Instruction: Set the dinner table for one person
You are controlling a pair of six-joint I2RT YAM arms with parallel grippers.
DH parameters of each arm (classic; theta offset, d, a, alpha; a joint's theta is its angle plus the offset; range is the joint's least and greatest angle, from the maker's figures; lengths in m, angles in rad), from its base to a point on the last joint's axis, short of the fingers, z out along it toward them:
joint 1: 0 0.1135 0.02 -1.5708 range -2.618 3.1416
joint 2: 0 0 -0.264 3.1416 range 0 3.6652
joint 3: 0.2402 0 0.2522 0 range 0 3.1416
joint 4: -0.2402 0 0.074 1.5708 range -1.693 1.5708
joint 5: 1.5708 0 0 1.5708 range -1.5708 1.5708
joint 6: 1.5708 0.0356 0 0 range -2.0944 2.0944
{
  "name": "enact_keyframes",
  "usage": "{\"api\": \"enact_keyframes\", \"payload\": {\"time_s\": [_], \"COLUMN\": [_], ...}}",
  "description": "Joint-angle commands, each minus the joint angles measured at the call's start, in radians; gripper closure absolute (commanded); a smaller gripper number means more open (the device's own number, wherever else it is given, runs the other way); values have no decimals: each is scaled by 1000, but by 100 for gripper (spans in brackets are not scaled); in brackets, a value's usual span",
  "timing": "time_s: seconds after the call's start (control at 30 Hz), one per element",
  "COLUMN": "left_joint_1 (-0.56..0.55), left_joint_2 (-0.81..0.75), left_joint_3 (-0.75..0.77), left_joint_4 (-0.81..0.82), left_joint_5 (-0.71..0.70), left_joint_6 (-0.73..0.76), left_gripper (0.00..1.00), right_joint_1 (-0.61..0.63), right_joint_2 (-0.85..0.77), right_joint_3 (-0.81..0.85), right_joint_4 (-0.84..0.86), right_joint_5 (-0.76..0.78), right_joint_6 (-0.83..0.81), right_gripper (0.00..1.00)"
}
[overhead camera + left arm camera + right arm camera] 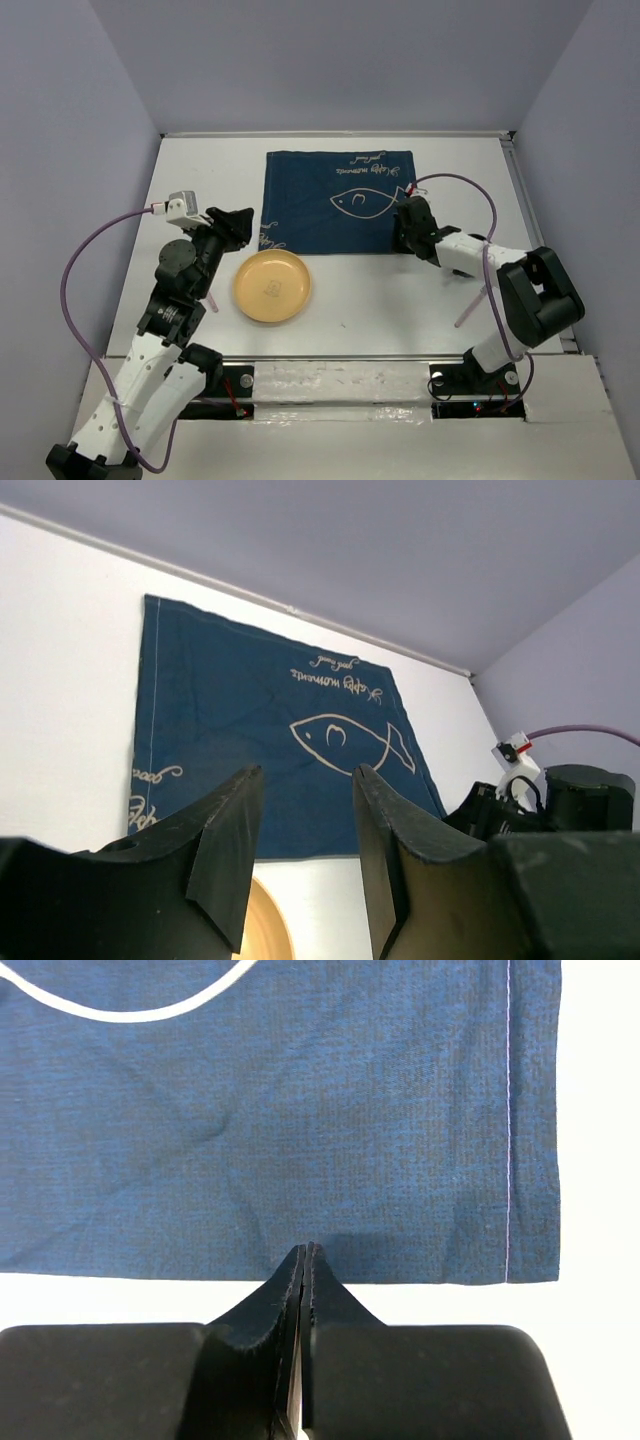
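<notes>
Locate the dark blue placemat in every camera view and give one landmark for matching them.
Top external: the placemat lies flat at centre, toward the far side of the table, beyond the yellow plate.
Left wrist: it fills the middle of the picture, beyond the left gripper.
Right wrist: its near right corner fills the upper picture, the shut right gripper at its near hem.
Shared landmark: the white fish outline.

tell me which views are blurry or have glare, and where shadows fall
Top view: sharp, even light, no glare, soft shadow beside the plate. Left wrist view: the gripper looms dark and soft-edged, the placemat behind is clear. Right wrist view: cloth weave crisp, faint shadow at the shut gripper.
</notes>
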Motion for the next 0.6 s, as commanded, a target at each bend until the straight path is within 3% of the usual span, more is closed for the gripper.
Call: {"api": "enact_keyframes", "payload": {"time_s": [0.0,0.03,0.13,0.23,0.33,0.57], "left_joint_1": [-5,-5,-6,-5,-6,-3], "left_joint_2": [0,-2,-13,-20,10,108], "left_joint_3": [41,24,-2,-2,22,10], "left_joint_4": [-93,-96,-81,-73,-84,-42], "left_joint_5": [-13,-19,-5,-10,-7,-70], "left_joint_6": [68,56,33,29,44,22], "left_gripper": [48,48,48,48,47,47], "right_joint_1": [15,38,98,248,363,466], "right_joint_2": [-123,-148,-192,-156,-39,137], "right_joint_3": [-11,-14,-18,11,99,223], "right_joint_4": [7,10,55,96,95,127], "right_joint_5": [-78,-98,-194,-221,-208,-249], "right_joint_6": [-12,-2,51,97,108,105], "right_gripper": [89,78,62,52,51,51]}}
